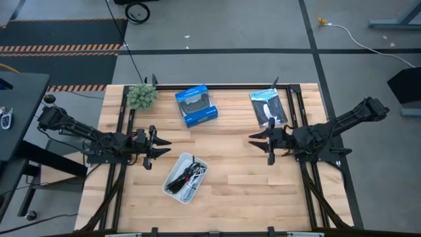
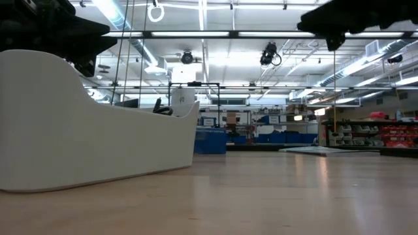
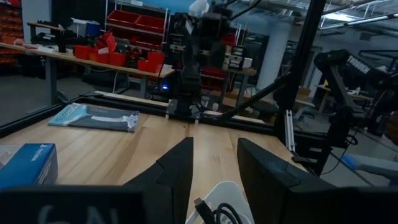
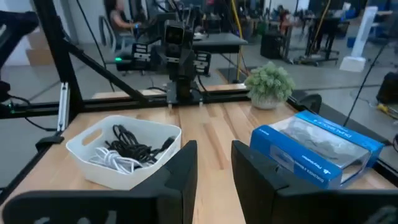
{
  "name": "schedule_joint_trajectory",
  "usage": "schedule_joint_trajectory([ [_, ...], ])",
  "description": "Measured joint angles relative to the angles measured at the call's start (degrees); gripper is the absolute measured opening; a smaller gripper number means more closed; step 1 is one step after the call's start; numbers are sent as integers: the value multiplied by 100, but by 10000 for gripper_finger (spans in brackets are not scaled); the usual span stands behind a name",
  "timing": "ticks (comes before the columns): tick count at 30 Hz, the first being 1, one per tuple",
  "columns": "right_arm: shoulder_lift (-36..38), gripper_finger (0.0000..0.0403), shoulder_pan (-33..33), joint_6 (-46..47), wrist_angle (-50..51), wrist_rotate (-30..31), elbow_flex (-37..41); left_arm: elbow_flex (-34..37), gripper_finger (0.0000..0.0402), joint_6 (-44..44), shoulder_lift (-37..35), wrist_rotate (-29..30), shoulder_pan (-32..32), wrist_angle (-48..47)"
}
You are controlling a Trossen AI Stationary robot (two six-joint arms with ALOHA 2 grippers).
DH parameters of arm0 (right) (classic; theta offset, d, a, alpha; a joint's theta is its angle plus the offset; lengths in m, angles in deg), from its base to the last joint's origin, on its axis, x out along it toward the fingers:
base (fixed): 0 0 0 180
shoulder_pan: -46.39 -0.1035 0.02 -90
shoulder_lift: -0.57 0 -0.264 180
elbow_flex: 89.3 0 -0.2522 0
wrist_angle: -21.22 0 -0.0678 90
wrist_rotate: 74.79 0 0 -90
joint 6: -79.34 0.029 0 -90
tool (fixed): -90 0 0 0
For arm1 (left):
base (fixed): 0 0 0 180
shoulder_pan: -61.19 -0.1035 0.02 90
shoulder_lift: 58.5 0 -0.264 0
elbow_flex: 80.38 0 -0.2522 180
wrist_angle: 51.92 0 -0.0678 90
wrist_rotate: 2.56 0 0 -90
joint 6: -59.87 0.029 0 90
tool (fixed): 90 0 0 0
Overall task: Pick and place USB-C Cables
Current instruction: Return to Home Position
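The USB-C cables (image 1: 186, 178) lie piled in a white tray (image 1: 172, 191) on the near middle of the table. Black coils (image 4: 134, 146) and a white coil (image 4: 115, 160) show in the right wrist view; I cannot make out the other bundles. My left gripper (image 1: 160, 148) hovers open just left of the tray's far end, with the tray's rim (image 3: 225, 194) and a black plug (image 3: 202, 207) below its fingers. My right gripper (image 1: 258, 141) hovers open to the right of the tray, pointing toward it, and holds nothing.
A blue box (image 1: 196, 105) lies at the far middle of the table and a dark flat packet with white print (image 1: 268, 107) at the far right. A small green plant (image 1: 141, 96) stands at the far left. The tray's white wall (image 2: 98, 130) fills the low view's left.
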Motion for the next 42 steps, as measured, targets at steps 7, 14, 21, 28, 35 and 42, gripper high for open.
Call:
schedule_joint_trajectory([
  [7,350,89,581,-162,-1301,-956,1014,2,133,0,0,2,2,5],
  [14,364,55,1205,-104,-1925,-1738,1597,2,133,0,-2,0,0,4],
  [21,367,27,1565,43,-2448,-2047,1952,2,133,0,-2,-1,2,2],
  [28,441,9,1791,107,-2949,-2695,2191,0,133,0,-1,2,2,0],
  [35,618,9,2009,166,-2929,-2984,2195,0,133,0,0,2,-1,0],
  [42,600,13,2103,146,-2842,-2900,2195,0,133,0,0,1,1,0],
])
